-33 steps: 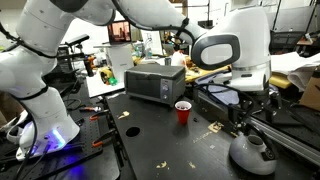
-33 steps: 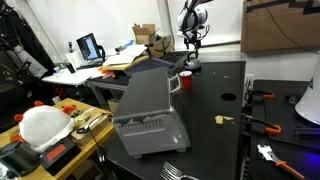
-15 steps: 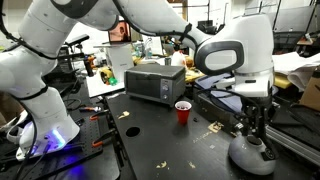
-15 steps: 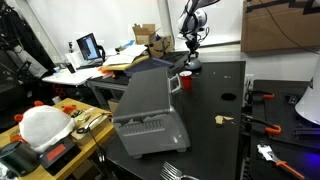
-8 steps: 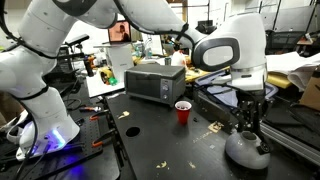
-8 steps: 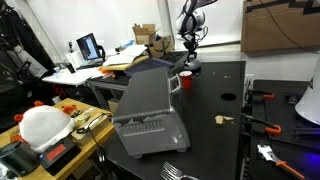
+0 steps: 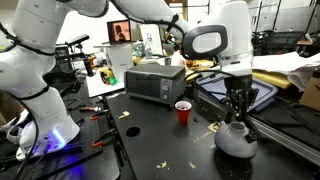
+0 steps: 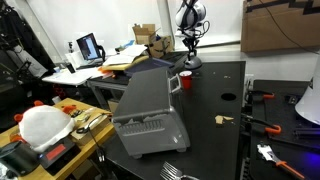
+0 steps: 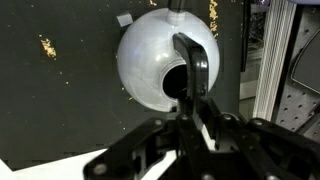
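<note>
Where the black table [image 7: 150, 145] meets its rail [image 7: 290, 140]: grey kettle [image 7: 236, 143], held by the handle [image 9: 190, 60].
Toaster oven [image 7: 153, 82] at back; grey kettle at the table's front, well apart from it; gripper [image 7: 236, 118] above, clenched on that top handle; red cup [image 7: 182, 112] near, standing upright.

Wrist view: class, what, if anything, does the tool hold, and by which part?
The tool is shut on the grey kettle, gripping it by the black top handle.
</note>
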You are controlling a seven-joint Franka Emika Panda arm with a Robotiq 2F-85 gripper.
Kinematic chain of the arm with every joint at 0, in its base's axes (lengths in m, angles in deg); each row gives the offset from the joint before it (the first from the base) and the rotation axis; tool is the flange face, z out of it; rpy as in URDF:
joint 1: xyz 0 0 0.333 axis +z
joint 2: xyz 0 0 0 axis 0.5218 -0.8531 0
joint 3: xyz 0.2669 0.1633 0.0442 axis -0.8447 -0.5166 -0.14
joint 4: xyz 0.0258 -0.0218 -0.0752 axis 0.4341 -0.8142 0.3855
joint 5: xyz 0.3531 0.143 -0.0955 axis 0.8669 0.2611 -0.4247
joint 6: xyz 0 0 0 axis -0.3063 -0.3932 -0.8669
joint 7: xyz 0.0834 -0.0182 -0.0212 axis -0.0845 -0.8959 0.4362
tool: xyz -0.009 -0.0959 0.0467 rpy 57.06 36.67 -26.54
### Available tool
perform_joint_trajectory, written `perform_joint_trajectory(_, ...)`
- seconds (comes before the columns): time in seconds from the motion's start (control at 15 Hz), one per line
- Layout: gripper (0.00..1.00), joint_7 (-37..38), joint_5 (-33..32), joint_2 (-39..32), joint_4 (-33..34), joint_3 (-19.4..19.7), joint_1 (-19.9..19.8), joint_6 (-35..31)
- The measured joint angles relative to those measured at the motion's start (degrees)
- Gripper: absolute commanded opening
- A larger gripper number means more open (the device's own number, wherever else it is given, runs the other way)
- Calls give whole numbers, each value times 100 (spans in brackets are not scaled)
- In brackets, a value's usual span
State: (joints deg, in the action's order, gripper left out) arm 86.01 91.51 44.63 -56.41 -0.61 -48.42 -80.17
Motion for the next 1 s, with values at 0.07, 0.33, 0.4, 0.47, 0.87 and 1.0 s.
perform_joint_trajectory(0.07,5,-17,-71,126,-139,0,26,0)
perform_joint_trajectory(0.33,5,-23,-403,640,-716,3,166,0)
perform_joint_trajectory(0.4,5,-23,-488,769,-864,3,209,0)
perform_joint_trajectory(0.47,5,-23,-553,892,-1008,3,251,0)
perform_joint_trajectory(0.87,5,-24,-925,1448,-1649,2,445,0)
perform_joint_trajectory(1.0,5,-24,-1030,1573,-1799,2,495,0)
